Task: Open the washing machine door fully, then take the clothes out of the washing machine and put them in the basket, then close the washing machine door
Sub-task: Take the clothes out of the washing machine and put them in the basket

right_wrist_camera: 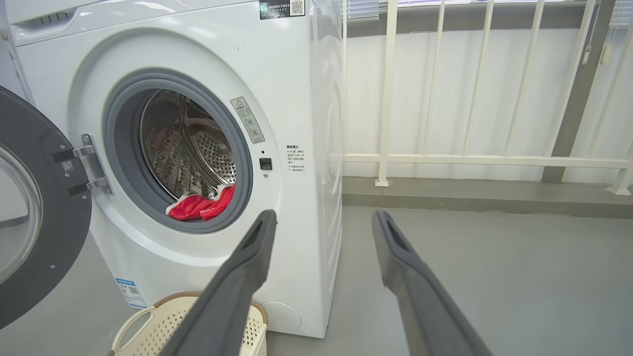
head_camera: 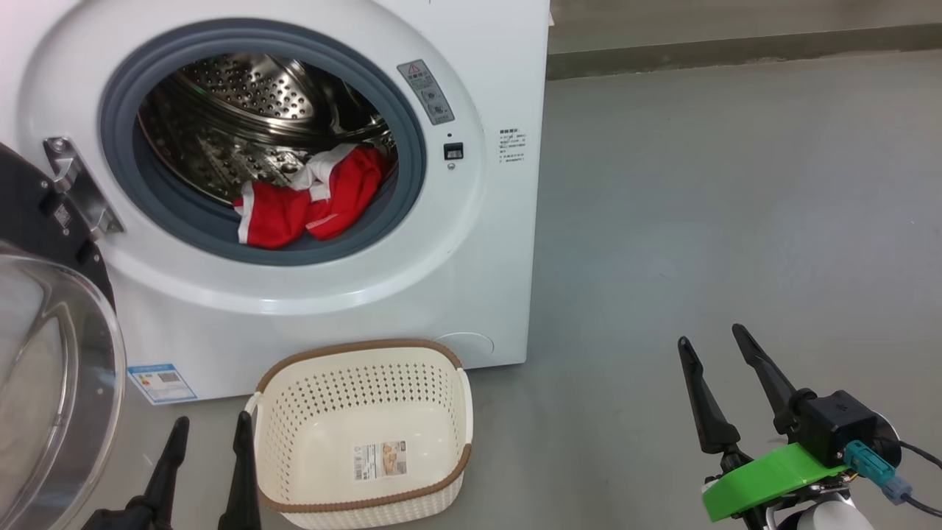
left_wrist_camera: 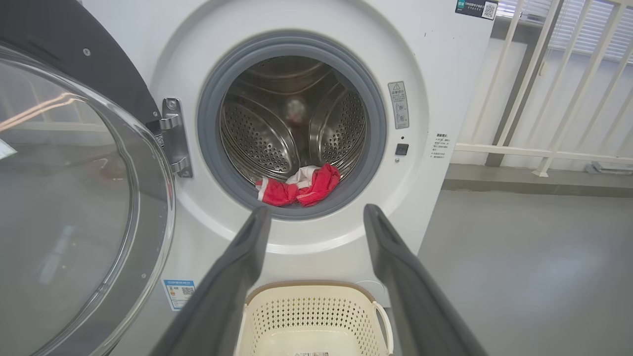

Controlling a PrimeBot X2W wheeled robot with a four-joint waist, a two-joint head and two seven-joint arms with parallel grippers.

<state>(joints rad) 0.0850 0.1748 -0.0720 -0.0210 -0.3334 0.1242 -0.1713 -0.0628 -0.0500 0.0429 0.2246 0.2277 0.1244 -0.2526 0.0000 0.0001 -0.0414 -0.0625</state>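
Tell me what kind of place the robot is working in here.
Probably a laundry corner on a balcony or utility area: a white front-loading washing machine stands on a bare grey floor, with a basket before it and a white railing beside it.

Laundry area (washing machine (head_camera: 294, 309), basket (head_camera: 353, 383))

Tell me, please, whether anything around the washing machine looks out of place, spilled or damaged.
Nothing stands out. The washing machine door hangs open, the clothes lie bunched inside the washing machine, the basket stands upright on the floor before it, and the left claw and right claw are open, holding nothing.
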